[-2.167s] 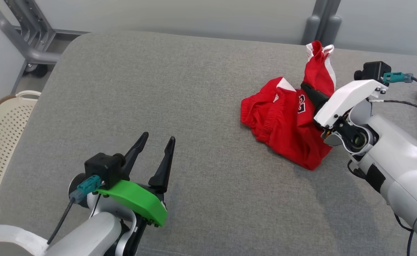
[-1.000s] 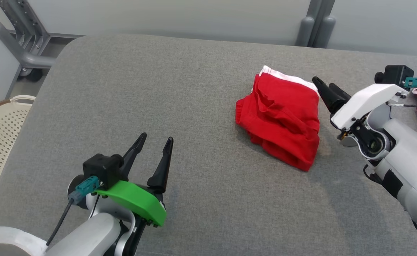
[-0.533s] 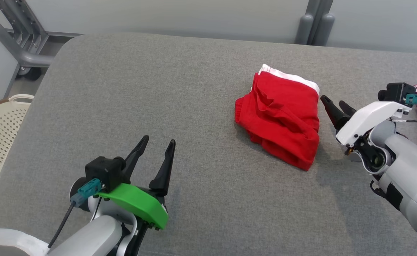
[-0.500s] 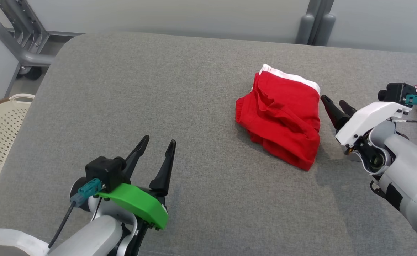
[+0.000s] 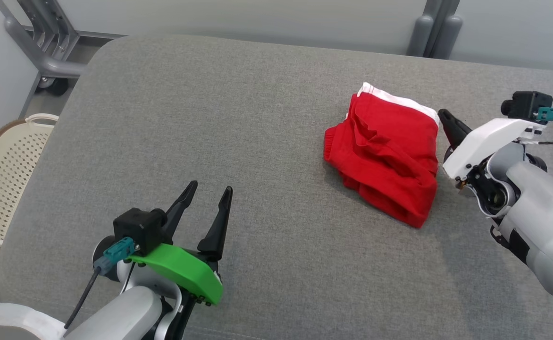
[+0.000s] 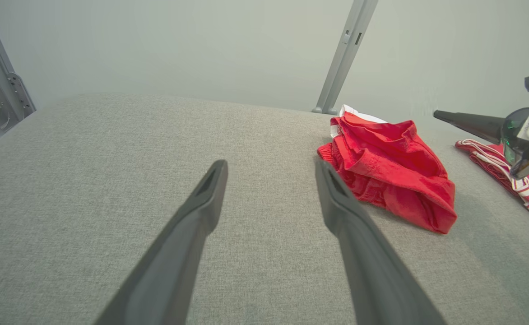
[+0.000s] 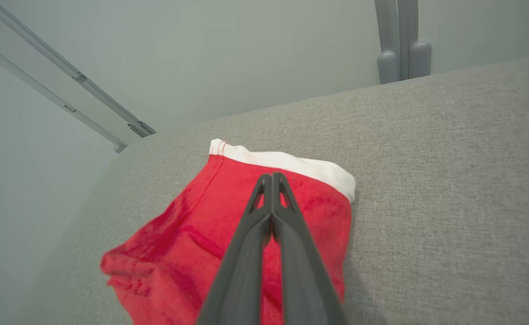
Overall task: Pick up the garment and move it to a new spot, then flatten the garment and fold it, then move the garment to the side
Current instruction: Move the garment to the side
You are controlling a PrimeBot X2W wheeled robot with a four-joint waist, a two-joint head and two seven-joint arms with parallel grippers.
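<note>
One red garment (image 5: 389, 160) lies bunched right of centre on your counter (image 5: 210, 94). Left gripper (image 5: 209, 188) jaws gape, empty, well apart; right gripper (image 7: 271, 178) jaws, pressed together, sit just beside it. Pushing could bunch it further.

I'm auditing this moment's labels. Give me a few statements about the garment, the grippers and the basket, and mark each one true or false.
1. The red cloth garment with a white band lies bunched on the grey fabric tabletop. True.
2. The right gripper has its two long dark fingers spread wide. False: they are pressed together and hold nothing, with the tips by the garment's white band.
3. The left gripper is open, well apart from the garment. True.
4. The cream perforated plastic basket stands on the tabletop beside the garment. False: it stands off the table's left edge, lower down.
</note>
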